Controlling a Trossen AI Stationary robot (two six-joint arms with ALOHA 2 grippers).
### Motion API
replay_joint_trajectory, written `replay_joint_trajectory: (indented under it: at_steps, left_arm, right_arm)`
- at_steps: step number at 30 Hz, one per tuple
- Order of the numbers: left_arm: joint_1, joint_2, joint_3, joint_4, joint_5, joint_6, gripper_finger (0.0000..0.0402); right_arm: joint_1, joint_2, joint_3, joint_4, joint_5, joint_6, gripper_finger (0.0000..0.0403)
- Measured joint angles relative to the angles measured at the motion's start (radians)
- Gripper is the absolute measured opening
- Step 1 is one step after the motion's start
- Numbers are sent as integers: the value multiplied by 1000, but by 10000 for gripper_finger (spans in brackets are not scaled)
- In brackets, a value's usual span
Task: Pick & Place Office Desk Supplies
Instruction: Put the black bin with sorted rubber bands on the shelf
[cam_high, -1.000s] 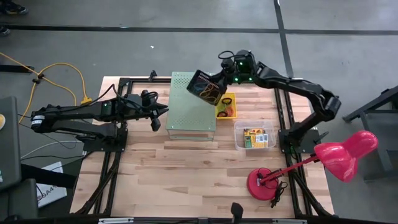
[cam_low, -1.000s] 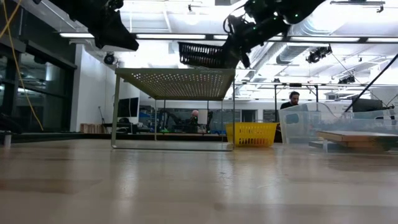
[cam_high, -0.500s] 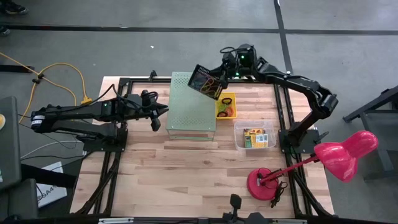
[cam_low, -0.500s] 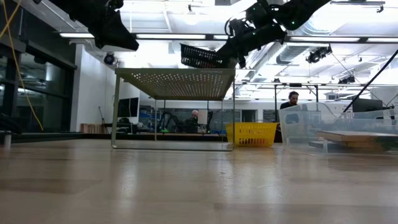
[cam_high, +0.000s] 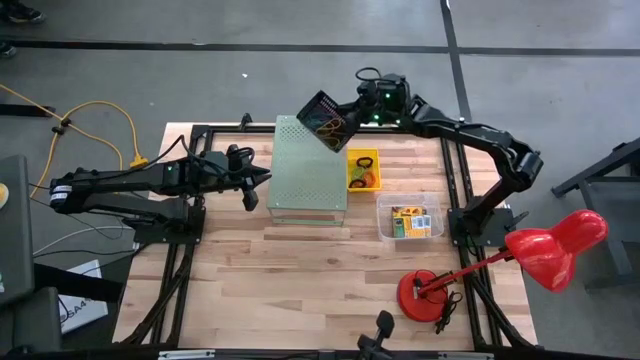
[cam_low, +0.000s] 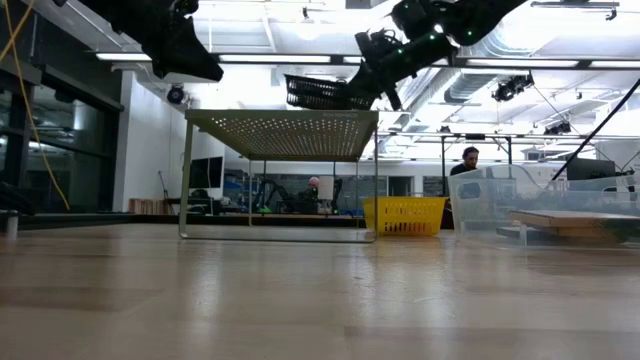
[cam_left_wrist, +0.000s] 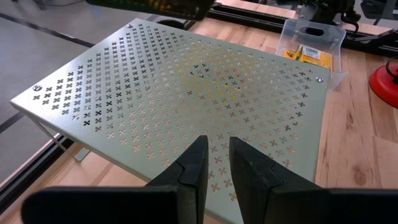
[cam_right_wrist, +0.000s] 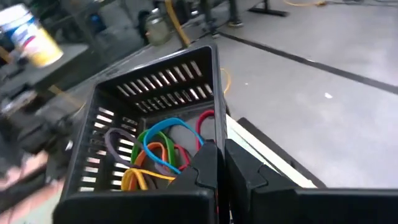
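Wooden table (cam_high: 300, 270) below, the right gripper (cam_high: 352, 118) pinches a black basket's (cam_high: 325, 120) rim, carrying elastic bands (cam_right_wrist: 163, 148) over the perforated box (cam_high: 308, 170); left gripper (cam_high: 250, 182), fingers slightly parted, waits nearby.

The right tool (cam_right_wrist: 221, 163) hides the near wall of the black basket (cam_right_wrist: 149, 137) where it grips, and the lowest elastic bands (cam_right_wrist: 163, 149) behind it. Seen from the left tool (cam_left_wrist: 214, 163), the crayon boxes (cam_left_wrist: 311, 55) are too small to read. The red lamp base (cam_left_wrist: 385, 81) is cut off by the edge.
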Motion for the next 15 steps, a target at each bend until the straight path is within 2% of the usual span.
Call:
replay_joint_trajectory:
  at_steps: [8,15]
  left_arm:
    - [0,0,0,0,0,0,60]
    - [0,27,0,-3,0,-37,60]
  right_arm:
    - [53,0,0,-4,222,197,4]
    - [130,0,0,-55,489,369,4]
